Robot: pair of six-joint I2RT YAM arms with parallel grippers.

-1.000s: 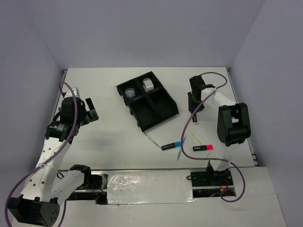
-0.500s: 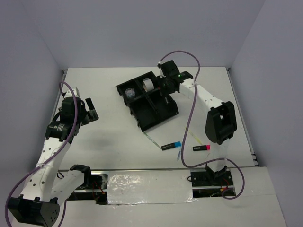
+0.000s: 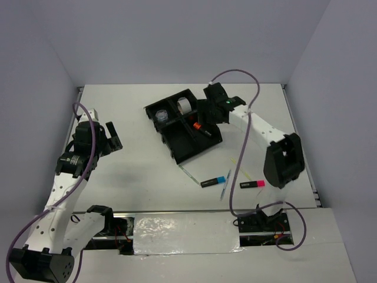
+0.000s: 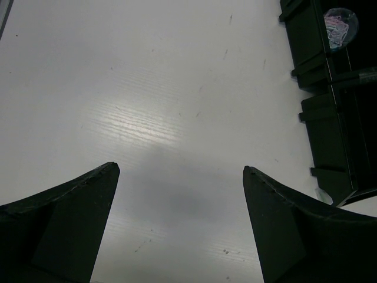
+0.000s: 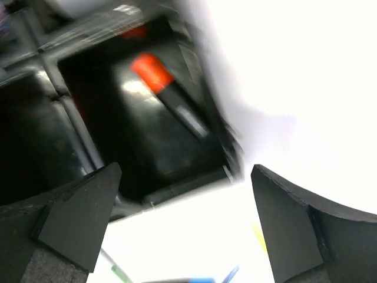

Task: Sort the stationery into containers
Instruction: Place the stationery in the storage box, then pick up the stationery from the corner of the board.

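Observation:
The black four-compartment tray (image 3: 177, 147) sits at the table's middle. My right gripper (image 3: 206, 116) hovers open over its right side, with nothing between the fingers (image 5: 76, 218). Below it an orange-capped marker (image 3: 203, 128) (image 5: 168, 94) lies loose in the right compartment. A beige-silver tape roll (image 3: 184, 105) and a clear round tub of colourful paper clips fill the two far compartments. On the table near the tray lie a blue-capped marker (image 3: 213, 181), a pink-capped marker (image 3: 252, 184) and thin pens (image 3: 189, 174). My left gripper (image 3: 112, 138) (image 4: 179, 171) stands open over bare table left of the tray (image 4: 330, 118).
White walls close in the table on the left, back and right. The right arm's purple cable (image 3: 238, 76) arcs above the tray's far right corner. A yellowish thin pen (image 3: 240, 168) lies between the two loose markers.
My right arm swung from the table right of the tray to over the tray, then opened. The orange-capped marker now lies in the right compartment. The left arm stayed put.

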